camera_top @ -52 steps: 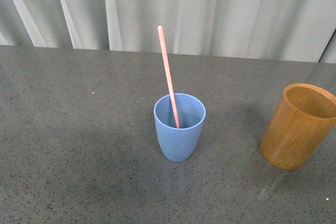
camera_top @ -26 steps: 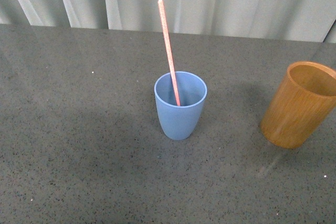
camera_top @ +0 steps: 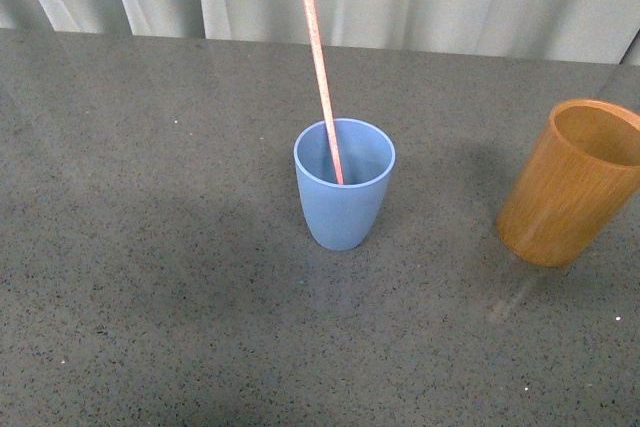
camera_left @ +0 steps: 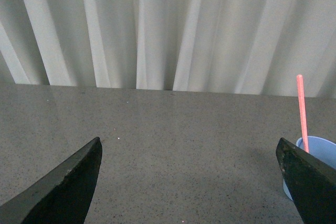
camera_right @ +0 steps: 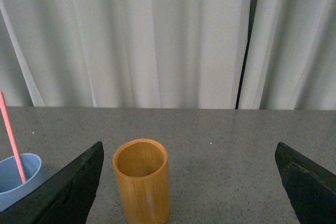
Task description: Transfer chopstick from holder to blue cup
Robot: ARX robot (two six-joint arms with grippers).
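Front view: chopstick (camera_top: 322, 82) stands tilted inside blue cup (camera_top: 343, 185), lower end on the cup's floor, upper part leaning on the rim. Holder (camera_top: 570, 183) sits well apart on the table (camera_top: 150, 247), apparently empty. No arm visible.

Left wrist view: left end effector (camera_left: 189, 182) spread wide, gripping nothing; cup and chopstick just past one finger (camera_left: 310, 182).

Right wrist view: right end effector (camera_right: 189, 187) also wide open and empty, holder (camera_right: 142, 179) between its fingers' line of sight.

Risk: transfer looks complete; a careless arm sweep could clip the tall, leaning chopstick and topple the light cup.
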